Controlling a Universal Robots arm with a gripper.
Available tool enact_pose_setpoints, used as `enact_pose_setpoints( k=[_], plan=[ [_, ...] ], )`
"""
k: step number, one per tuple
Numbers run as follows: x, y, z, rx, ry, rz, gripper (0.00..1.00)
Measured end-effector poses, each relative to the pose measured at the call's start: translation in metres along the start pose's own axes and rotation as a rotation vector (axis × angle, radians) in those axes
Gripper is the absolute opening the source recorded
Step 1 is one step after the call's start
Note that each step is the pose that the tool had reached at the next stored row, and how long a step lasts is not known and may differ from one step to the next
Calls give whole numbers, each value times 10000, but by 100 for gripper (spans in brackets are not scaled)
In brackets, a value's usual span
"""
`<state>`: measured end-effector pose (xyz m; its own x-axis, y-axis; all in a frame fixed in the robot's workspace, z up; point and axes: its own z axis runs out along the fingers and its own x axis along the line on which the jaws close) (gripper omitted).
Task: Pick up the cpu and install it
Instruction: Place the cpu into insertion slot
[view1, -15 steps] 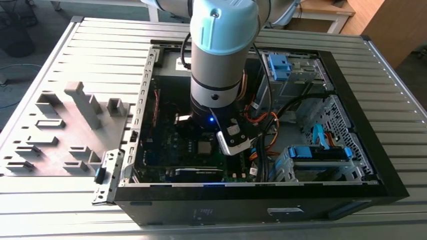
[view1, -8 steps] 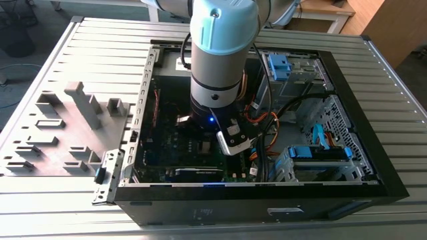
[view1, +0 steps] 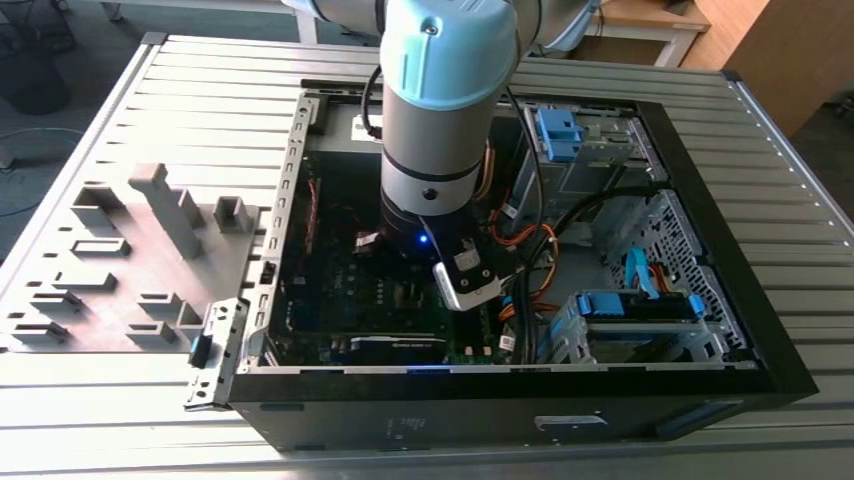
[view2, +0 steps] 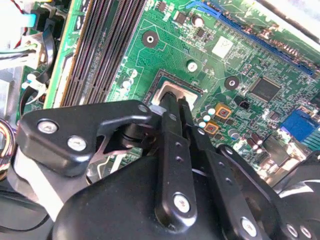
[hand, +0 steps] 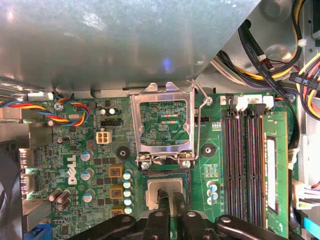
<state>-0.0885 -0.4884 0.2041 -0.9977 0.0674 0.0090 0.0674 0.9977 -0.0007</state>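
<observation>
Your fingers (hand: 161, 202) sit nearly together, tips down over the silver top of the cpu (hand: 170, 185). It lies in its socket on the motherboard (hand: 100, 165) inside the computer case (view1: 534, 402). The socket's metal frame (hand: 162, 125) stands flipped open beside it.

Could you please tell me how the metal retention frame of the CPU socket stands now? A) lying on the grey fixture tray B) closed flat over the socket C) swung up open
C: in the first wrist view the retention frame stands swung up off the socket, where the gripper is at the cpu.
</observation>
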Motion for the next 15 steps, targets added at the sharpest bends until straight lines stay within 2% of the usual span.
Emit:
enact_pose_setpoints(
  k=[3,4,7,8,9,10,15],
  plan=[
    [0,0,0,-1,0,0,19],
    [0,0,0,-1,0,0,31],
    [0,0,0,-2,0,-1,36],
    [0,0,0,-2,0,-1,42],
    [0,0,0,-1,1,0,42],
    [0,0,1,1,1,-1,49],
    [-1,0,74,-1,0,-1,49]
  ],
)
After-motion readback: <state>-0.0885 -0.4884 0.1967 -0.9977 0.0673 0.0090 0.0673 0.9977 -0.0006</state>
